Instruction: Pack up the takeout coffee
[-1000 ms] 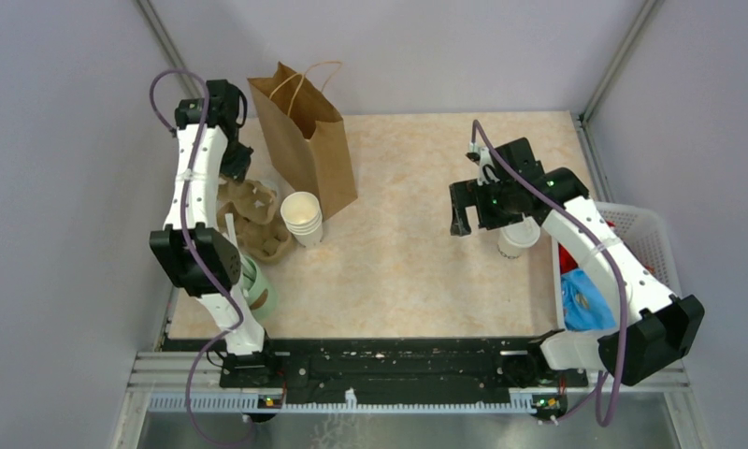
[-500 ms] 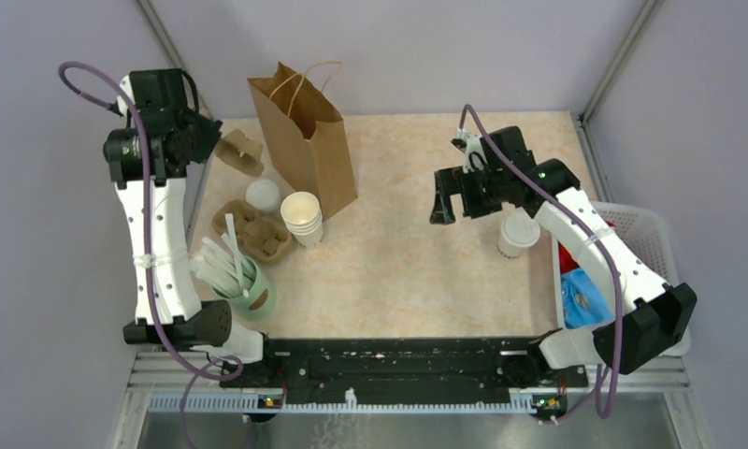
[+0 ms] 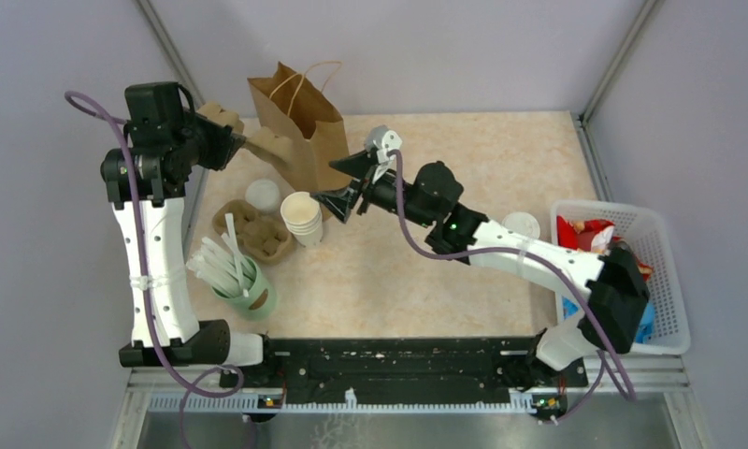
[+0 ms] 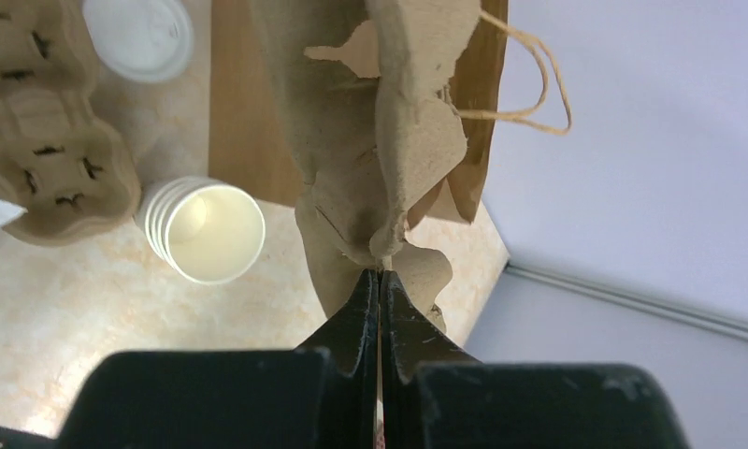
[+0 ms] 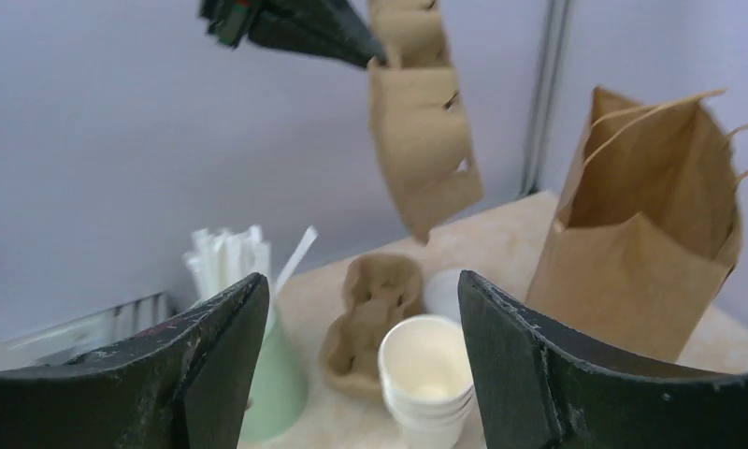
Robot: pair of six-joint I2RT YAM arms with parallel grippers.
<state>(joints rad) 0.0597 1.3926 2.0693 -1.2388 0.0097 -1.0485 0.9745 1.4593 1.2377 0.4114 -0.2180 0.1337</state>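
Grey walls (image 3: 398, 47) hem our beige bench (image 3: 398, 281) on three sides; its middle lies open. A bag (image 3: 307, 140) stands back left, a basket (image 3: 668, 271) off the right edge. Our left jaws pinch a carrier (image 4: 398, 140) aloft beside the bag; our right jaws gape wide above the bench near stacked cups (image 3: 301, 217). The coffee (image 3: 522, 224) stands beside the basket, partly behind our right arm (image 3: 539, 262).
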